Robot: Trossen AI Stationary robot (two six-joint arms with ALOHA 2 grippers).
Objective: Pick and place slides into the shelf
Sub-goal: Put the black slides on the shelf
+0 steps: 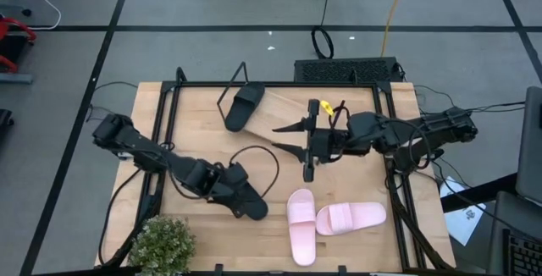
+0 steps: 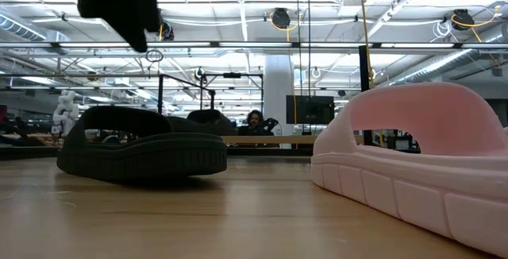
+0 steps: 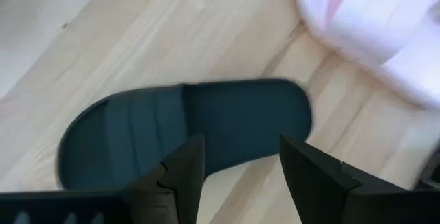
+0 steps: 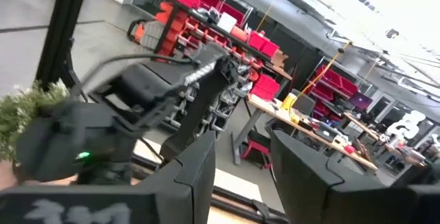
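The left gripper [image 3: 237, 176] hangs with fingers spread apart just above a black slide [image 3: 185, 131] lying flat on the bench [image 1: 195, 132]. The two pink slides [image 1: 326, 221] lie just beyond it. The right gripper [image 1: 290, 138], fingers apart and empty, hovers over the shelf [image 1: 292, 107], where the other black slide [image 1: 245, 106] rests beside it.

No text, label, brand, number or sign can be read in any of the views. White marks are seen at the lower edge of the right wrist view, at about seven o'clock, on the dark body of the right gripper [image 4: 237, 176], but they are cut off and cannot be made out. Nothing is printed legibly on the black slide [image 3: 185, 131] or on the pink slide [image 2: 421, 164].
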